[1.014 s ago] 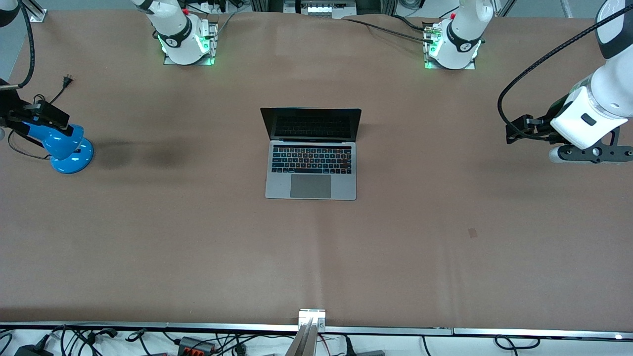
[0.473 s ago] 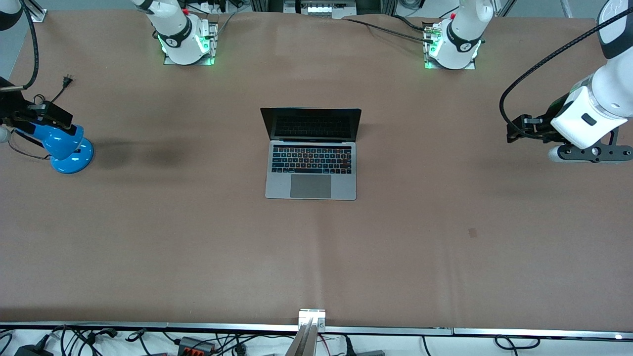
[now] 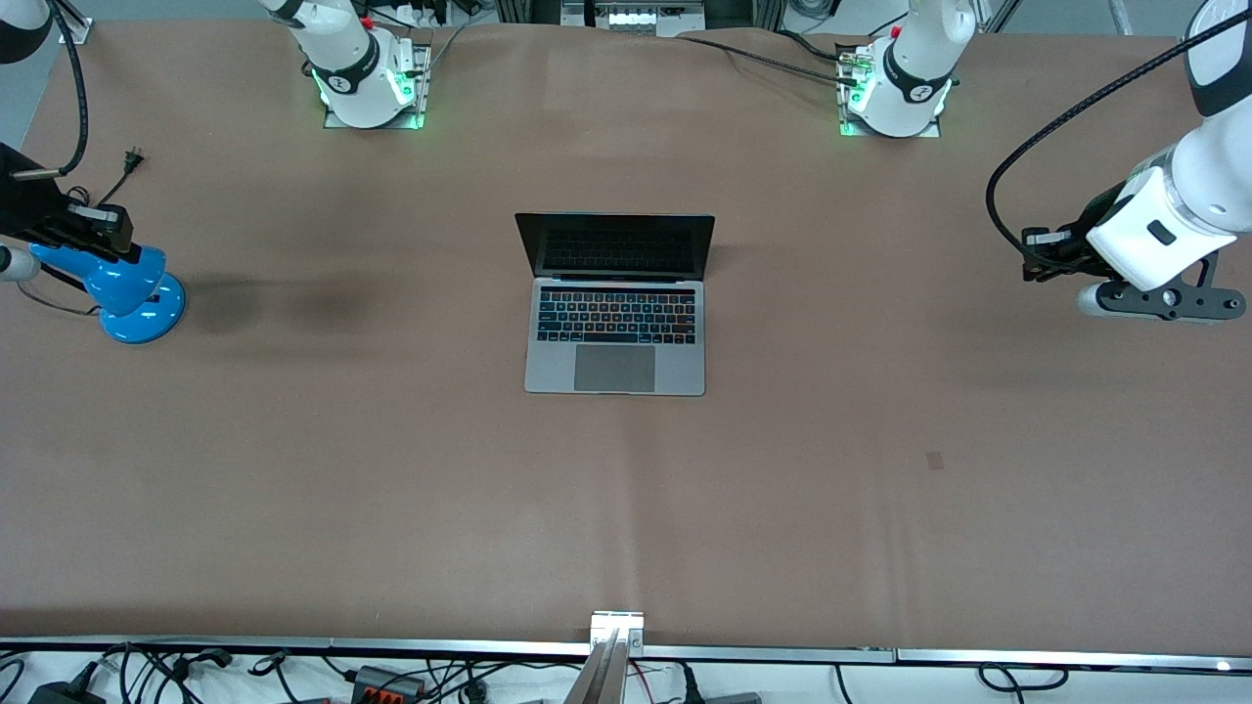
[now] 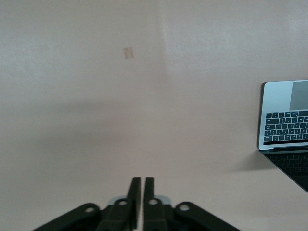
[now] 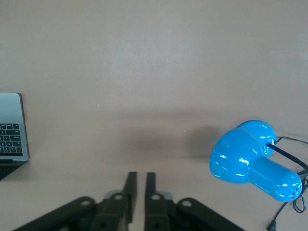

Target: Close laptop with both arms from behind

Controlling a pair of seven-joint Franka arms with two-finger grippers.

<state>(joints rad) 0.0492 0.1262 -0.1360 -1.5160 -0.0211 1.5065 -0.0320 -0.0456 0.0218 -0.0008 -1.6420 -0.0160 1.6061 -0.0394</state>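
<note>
Slim silver-grey metal laptop (image 3: 615,305) with black keys and dark upright screen, open mid-worktop, nearer the bases' edge; smooth brown matte covering. Left gripper (image 4: 139,192) over the left arm's end, right gripper (image 5: 138,187) above the glossy blue plastic lamp (image 3: 127,291), both pinched narrow, holding nothing. Likely risks: uneven pushes on the thin lid skewing the hinge, or sliding the light chassis across the slick surface.

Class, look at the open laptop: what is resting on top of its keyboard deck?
Nothing rests on the laptop: keys and trackpad show bare, screen upright. Its underside is hidden.
</note>
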